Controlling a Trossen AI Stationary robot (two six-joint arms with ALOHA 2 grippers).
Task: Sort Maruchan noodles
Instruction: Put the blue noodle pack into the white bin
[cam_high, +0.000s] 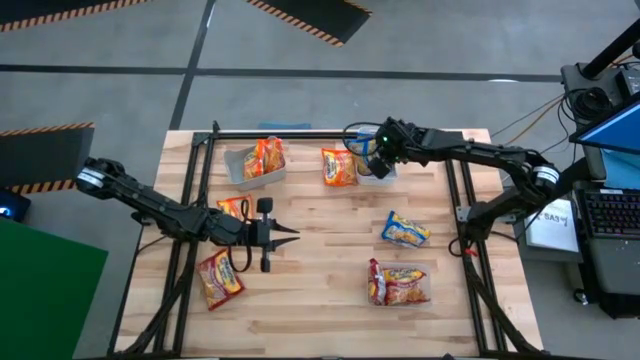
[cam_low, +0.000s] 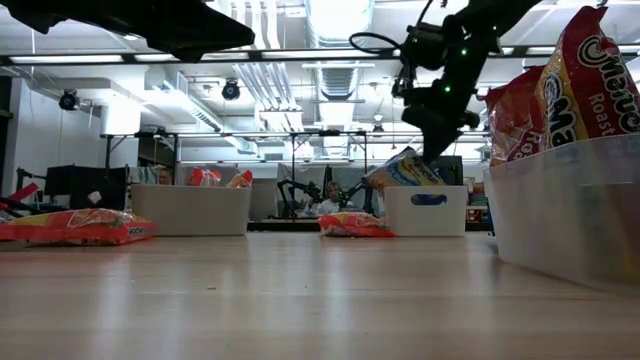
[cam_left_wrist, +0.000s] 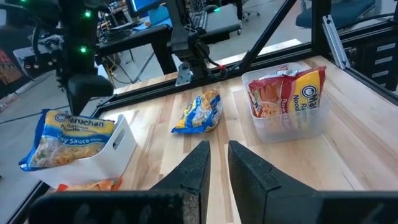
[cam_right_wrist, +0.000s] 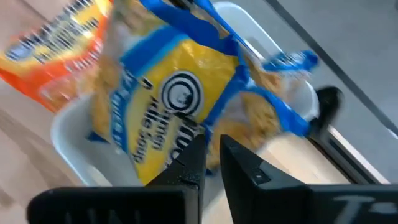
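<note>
Maruchan packets lie scattered on the wooden table. An orange one (cam_high: 338, 167) lies near the far edge, another (cam_high: 232, 208) and a red-orange one (cam_high: 220, 278) on the left, and a blue-and-yellow one (cam_high: 405, 230) on the right. My right gripper (cam_high: 372, 165) hangs over a small white container (cam_high: 380, 180) at the far edge, shut and empty, just over a blue-and-yellow packet (cam_right_wrist: 174, 93). My left gripper (cam_high: 295, 238) hovers above the table's left middle, shut, pointing right and touching nothing. My right gripper (cam_right_wrist: 211, 149) comes from above, pointing down, with its fingers closed on nothing, in front (cam_right_wrist: 208, 134) of the blue-and-yellow packet. The packet (cam_low: 400, 170) sits tilted, one end over the container's rim (cam_low: 392, 192), the rest inside.
A clear container (cam_high: 245, 172) at the far left holds orange packets (cam_high: 265, 157). Another (cam_left_wrist: 311, 124) at the near right holds red packets (cam_high: 400, 283). Black frame rails (cam_high: 300, 132) run along the table's far edge and sides. Bare wood lies in the middle.
</note>
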